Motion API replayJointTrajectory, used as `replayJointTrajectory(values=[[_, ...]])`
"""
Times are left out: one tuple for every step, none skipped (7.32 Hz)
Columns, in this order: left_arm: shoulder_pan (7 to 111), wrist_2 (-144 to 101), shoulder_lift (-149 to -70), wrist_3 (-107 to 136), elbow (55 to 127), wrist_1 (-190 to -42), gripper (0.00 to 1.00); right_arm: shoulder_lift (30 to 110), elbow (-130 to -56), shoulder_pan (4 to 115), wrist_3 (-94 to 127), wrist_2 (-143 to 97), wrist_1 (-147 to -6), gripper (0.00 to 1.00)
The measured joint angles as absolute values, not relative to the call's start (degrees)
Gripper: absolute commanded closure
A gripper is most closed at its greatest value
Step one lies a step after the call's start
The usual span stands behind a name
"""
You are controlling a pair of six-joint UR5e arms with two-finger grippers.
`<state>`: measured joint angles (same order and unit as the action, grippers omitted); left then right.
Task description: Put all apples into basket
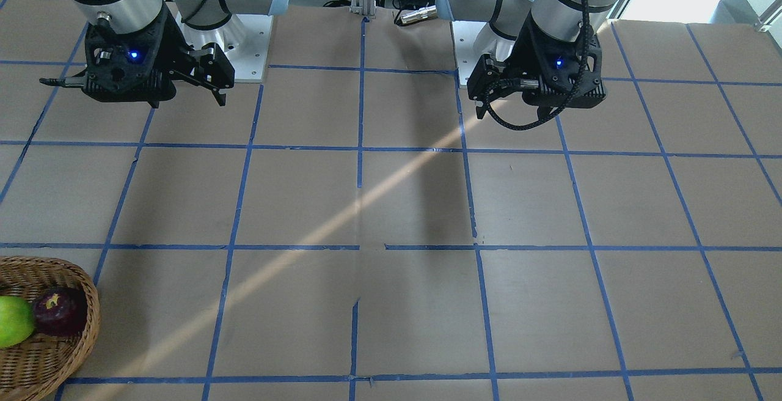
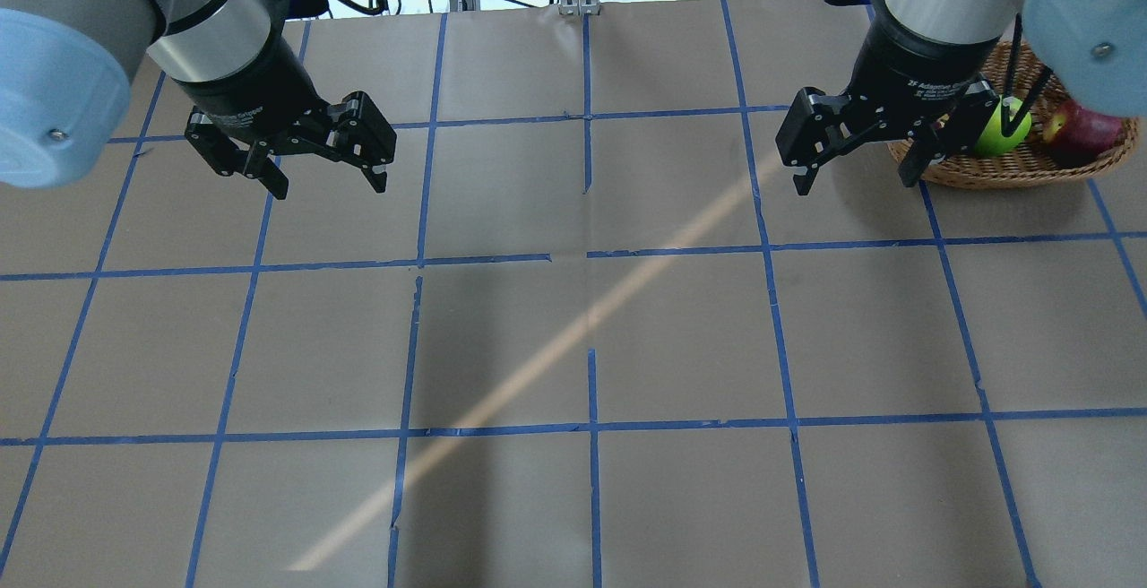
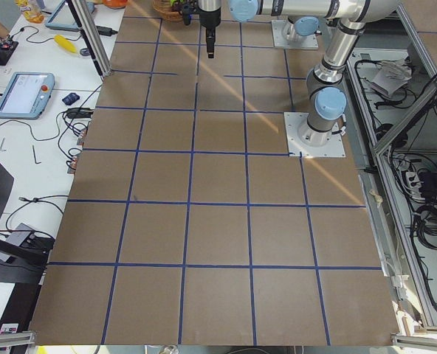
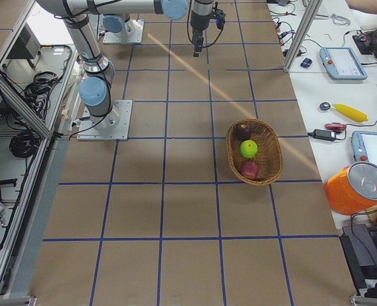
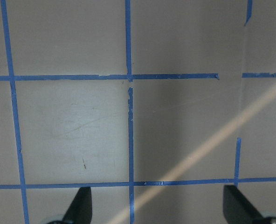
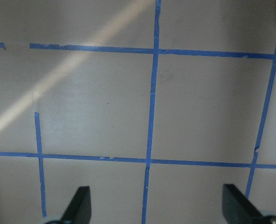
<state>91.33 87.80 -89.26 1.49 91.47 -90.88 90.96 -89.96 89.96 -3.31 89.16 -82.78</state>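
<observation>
Exterior right shows all three apples in the basket, well away from the right jaws; job looks done. Both the left gripper and right gripper hang spread, empty.

Sunlight streak crosses brown table gridded with blue tape.

basket: brown wicker, upright | green apple, red apple, maroon apple: all inside, in a row

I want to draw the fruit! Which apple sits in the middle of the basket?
The lime green apple. It lies between the dark purple apple and the red apple inside the basket.
</observation>
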Motion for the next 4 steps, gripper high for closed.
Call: replayJointTrajectory(values=[[91.3, 87.8, -89.3, 1.5, 91.5, -90.8, 0.0, 91.1, -90.0, 89.9, -3.3, 89.2, -82.6, 0.0], [91.3, 87.8, -89.3, 1.5, 91.5, -90.7, 0.0, 91.1, -90.0, 89.9, -3.3, 89.2, -82.4, 0.0], [91.3, 87.8, -89.3, 1.5, 91.5, -90.7, 0.0, 91.1, -90.0, 89.9, -3.3, 89.2, -82.4, 0.0], [91.3, 87.9, -89.2, 1.5, 91.5, -90.6, 0.0, 91.1, -90.0, 89.9, -3.3, 89.2, -82.4, 0.0]])
